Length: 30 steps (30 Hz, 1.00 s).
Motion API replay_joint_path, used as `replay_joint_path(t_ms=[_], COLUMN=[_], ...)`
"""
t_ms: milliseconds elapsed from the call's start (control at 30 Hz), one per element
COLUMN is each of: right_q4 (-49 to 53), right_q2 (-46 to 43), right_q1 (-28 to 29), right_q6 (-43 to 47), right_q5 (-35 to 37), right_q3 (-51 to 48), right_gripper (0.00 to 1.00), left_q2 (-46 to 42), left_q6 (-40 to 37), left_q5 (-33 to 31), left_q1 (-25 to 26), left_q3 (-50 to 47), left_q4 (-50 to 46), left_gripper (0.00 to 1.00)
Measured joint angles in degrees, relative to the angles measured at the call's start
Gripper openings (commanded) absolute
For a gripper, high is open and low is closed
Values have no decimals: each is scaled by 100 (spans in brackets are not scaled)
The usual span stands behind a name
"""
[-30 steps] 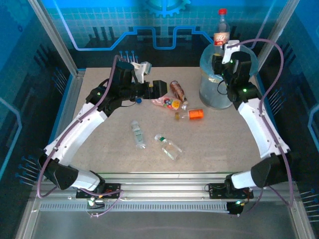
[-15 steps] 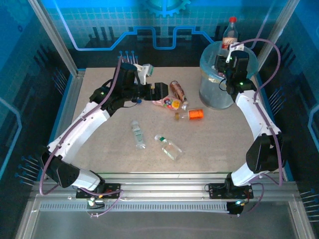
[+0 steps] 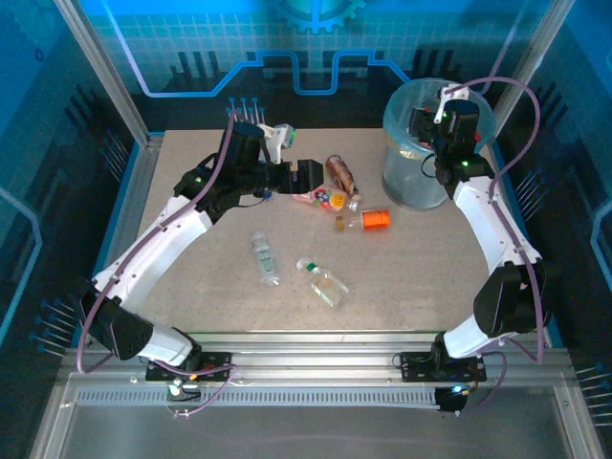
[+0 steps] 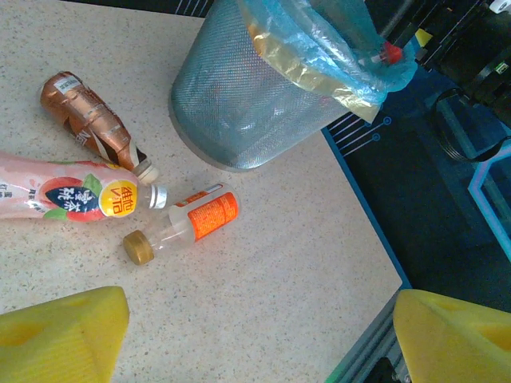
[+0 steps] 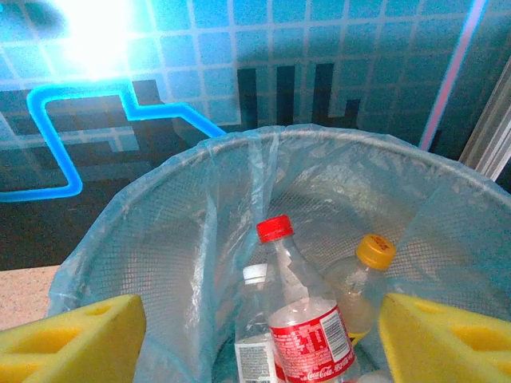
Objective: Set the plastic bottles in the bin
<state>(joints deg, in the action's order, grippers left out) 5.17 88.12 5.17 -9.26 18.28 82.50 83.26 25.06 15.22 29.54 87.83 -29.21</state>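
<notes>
Bin sits upper right in your top view. Your right hand hangs over it, spread wide and empty, with the red-capped cola bottle standing inside. Your left hand gapes empty above the worktop, where the orange-label bottle lies centre-right.

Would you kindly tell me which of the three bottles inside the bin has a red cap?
The middle bottle, with the red label; the left bottle has a white cap and the right bottle a yellow cap.
</notes>
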Motion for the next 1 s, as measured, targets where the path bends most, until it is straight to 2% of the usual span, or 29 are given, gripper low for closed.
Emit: replay_joint_path(t_ms=[233,367,500,667,833,1000], right_q4=[308,804,1270,1808,2170,2385], right_q2=[0,173,487,595,586,234], right_q1=[0,-48,-142,-83,273,807], right_q6=[-63,-149,-269,-358,-293,2], right_q5=[-136,-140,-369,-750,-898,-1025], right_q3=[133,699,1296,1362,1449,1502], right_gripper=[78,78,78,77,77,77], left_q2=[-7,-7,-7,-20,-210,-767], left_q6=[-4,-15,-17,-26,-264,-621], left_q5=[-4,-37,-42,-44,-87,-234], left_q1=[0,0,0,0,0,-33], left_q3=[-96,-114,-175,-186,-313,-769], left_q4=[-2,0,0,-9,-96,-223], left_gripper=[87,87,87,87,89,90])
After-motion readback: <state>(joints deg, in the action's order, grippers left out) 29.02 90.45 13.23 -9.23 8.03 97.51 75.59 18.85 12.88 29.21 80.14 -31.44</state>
